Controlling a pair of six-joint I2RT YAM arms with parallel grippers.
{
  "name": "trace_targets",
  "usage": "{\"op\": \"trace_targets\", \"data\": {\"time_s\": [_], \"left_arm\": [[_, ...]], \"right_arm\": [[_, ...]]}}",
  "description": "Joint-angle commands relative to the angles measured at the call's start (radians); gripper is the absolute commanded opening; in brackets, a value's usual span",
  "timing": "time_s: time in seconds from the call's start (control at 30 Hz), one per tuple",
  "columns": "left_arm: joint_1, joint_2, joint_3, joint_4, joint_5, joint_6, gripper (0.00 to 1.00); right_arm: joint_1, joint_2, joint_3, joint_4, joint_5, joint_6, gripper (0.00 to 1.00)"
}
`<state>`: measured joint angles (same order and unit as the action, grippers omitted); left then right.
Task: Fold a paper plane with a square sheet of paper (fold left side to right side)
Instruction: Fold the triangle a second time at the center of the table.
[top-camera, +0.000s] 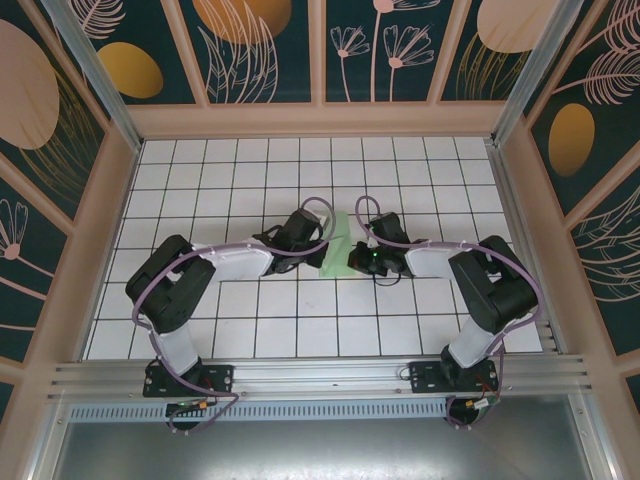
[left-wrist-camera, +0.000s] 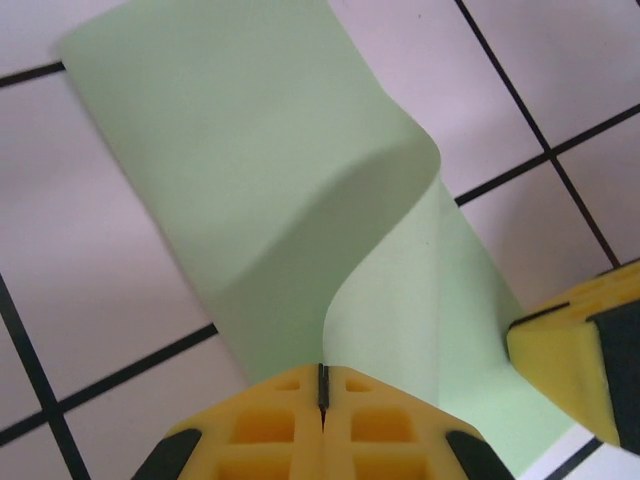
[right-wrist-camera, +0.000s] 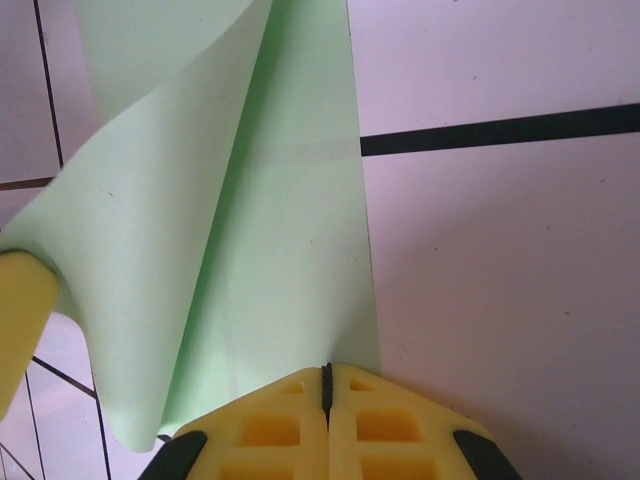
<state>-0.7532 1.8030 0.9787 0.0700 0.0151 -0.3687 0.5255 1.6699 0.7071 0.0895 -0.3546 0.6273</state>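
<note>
**Left gripper (left-wrist-camera: 322, 385), right gripper (right-wrist-camera: 325, 385): both clamped mid-fold**

Each is squeezed tight on an edge of the square sheet of paper (left-wrist-camera: 250, 150), which arches over itself between them at the table's middle. From above, its long axis runs away from you. The lifted flap sits on your left arm's side, so that arm likely carries it rightward. White tiled table (top-camera: 250, 330) underneath, patterned walls (top-camera: 270, 50) well apart.

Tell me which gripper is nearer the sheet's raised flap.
Left. The left gripper pinches the edge of the raised flap; the right gripper clamps the flat right edge of the sheet.
</note>
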Motion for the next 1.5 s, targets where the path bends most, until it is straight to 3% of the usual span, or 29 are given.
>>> {"op": "trace_targets", "data": {"time_s": [0.0,1.47], "left_arm": [[0.011,0.027,0.035,-0.013,-0.018,0.024,0.0],[0.022,0.119,0.041,0.014,-0.026,0.04,0.0]], "right_arm": [[0.008,0.033,-0.003,-0.103,0.054,-0.023,0.0],[0.014,0.021,0.004,-0.126,0.063,-0.034,0.0]]}}
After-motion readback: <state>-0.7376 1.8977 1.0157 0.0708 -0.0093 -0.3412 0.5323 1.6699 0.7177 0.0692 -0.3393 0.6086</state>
